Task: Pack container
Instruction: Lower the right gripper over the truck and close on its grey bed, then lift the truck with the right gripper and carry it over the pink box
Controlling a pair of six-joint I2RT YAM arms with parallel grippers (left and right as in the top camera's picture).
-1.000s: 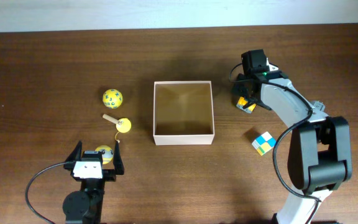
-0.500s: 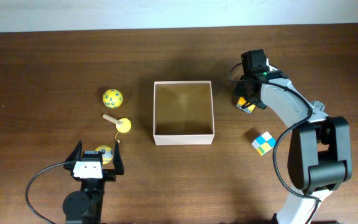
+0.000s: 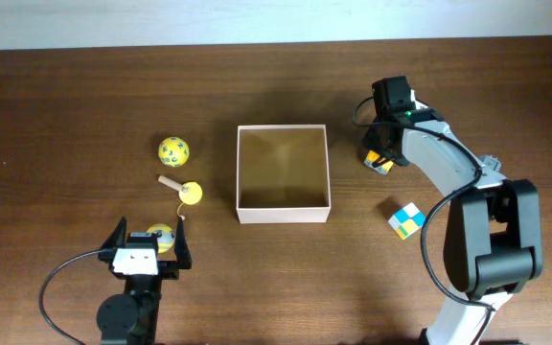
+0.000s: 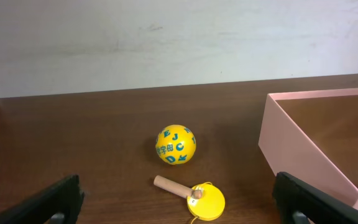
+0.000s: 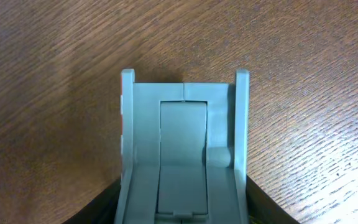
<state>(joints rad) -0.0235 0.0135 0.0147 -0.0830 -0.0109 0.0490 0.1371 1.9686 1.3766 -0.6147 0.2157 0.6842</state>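
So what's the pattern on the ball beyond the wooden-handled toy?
The ball is yellow with blue and green letters, clearest in the left wrist view.

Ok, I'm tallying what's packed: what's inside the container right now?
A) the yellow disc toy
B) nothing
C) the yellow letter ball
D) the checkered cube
B: the container shows only bare tan floor; the letter ball and disc toy lie left of it, the cube to its right.

The container (image 3: pixel 283 213) is found upright on the dark wooden table (image 3: pixel 84 96), near its middle, edges squared to the table's. Square and shallow; thin white walls, tan cardboard inside. The top is open and the floor is seen bare.
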